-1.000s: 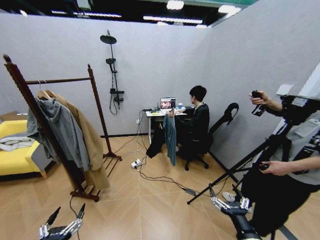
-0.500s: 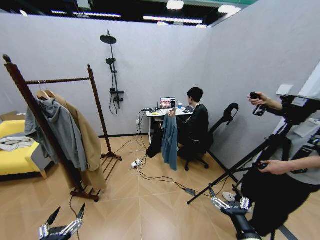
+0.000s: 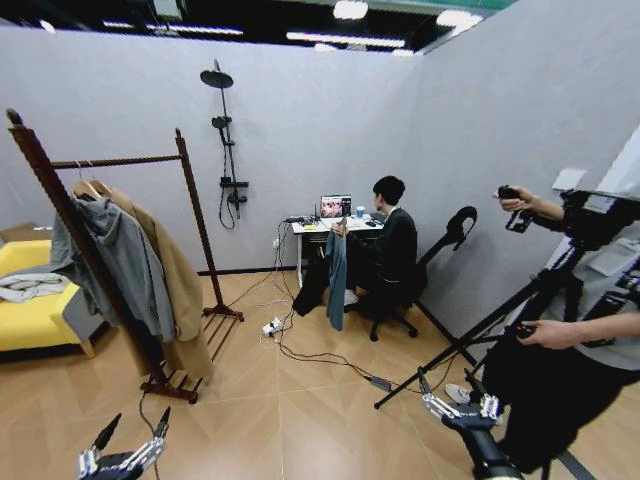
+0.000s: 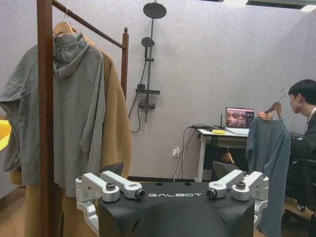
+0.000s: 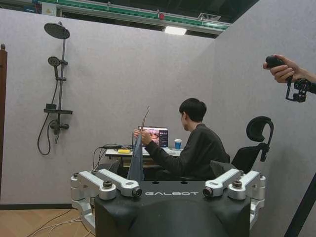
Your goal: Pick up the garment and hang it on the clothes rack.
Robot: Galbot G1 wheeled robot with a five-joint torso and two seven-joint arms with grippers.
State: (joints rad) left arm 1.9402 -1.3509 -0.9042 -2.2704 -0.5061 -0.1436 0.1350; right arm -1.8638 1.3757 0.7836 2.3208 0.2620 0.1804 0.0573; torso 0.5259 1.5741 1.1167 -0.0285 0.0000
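We locate the left end effector [image 3: 128, 440] at the lower left of the head frame, low above the wooden floor [image 3: 300, 400]. Its two dark-tipped fingers are spread wide apart, and it holds and touches nothing. We locate the right end effector [image 3: 455, 400] at the lower right of the same frame. Its fingers are likewise spread, with nothing between them. Both arms are parked close to the robot body.

Outward from the left end effector, we find the clothes rack [image 3: 120, 160] in the left half of the head frame, standing on the floor. Its rail carries a grey hooded jacket [image 3: 125, 260] and, behind that, a long tan coat [image 3: 180, 290], each on a hanger.

The garment [image 3: 336, 280] is at the centre of the head frame, well apart from both end effectors and from the rack. A seated person [image 3: 392, 250] holds it up by its wooden hanger, so that it hangs edge-on beside the counter [image 3: 320, 226]. In the left wrist frame, the garment [image 4: 269, 158] appears at the right edge, with the person's hand at the hanger.
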